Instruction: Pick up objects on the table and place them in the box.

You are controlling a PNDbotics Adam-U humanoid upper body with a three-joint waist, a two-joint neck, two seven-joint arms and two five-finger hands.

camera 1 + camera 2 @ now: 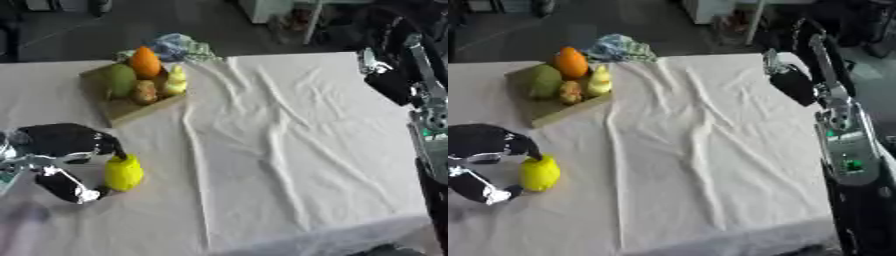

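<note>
We see a table (289,125) under a wrinkled white cloth (262,165), bearing a shallow cardboard box (122,111) of fruit at upper left, a yellow fruit (123,172) at lower left, and crumpled fabric (179,47) at its far edge.

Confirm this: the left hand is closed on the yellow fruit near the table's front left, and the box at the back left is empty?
Not quite. The box is not empty: the left eye view shows several fruits in it. The left hand is still open at the yellow fruit at front left.

A wrinkled white cloth (289,150) covers the worktop. Behind it, at the top of the frame, lies a dark grey floor (175,20).
</note>
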